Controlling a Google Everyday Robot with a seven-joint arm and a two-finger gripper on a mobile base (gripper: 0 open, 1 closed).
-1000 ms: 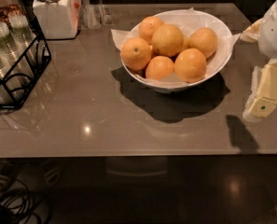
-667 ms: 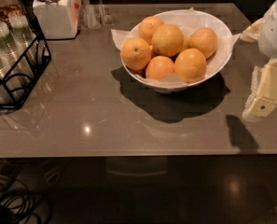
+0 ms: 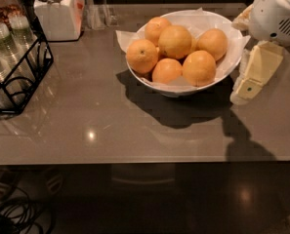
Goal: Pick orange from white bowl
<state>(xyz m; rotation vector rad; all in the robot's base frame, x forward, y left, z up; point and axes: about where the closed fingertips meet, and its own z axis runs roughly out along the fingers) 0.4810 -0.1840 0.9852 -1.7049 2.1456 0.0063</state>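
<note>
The white bowl [image 3: 183,88], lined with crinkled white paper, stands on the grey table right of centre. It holds several oranges. A large orange [image 3: 175,41] sits on top in the middle, with others like it around it [image 3: 199,67]. My gripper [image 3: 253,78] hangs just right of the bowl well above rim height, close to the bowl's side. It is empty, and its white arm housing [image 3: 279,13] is above it at the top right.
A black wire rack [image 3: 17,79] with bottles stands at the left edge. A white lidded jar [image 3: 56,11] and a clear glass [image 3: 98,16] stand at the back left. The table's front edge [image 3: 134,161] runs across the lower part of the view.
My gripper and arm have moved left and toward the back, closer to the bowl's right side. The bowl and oranges have not moved.
</note>
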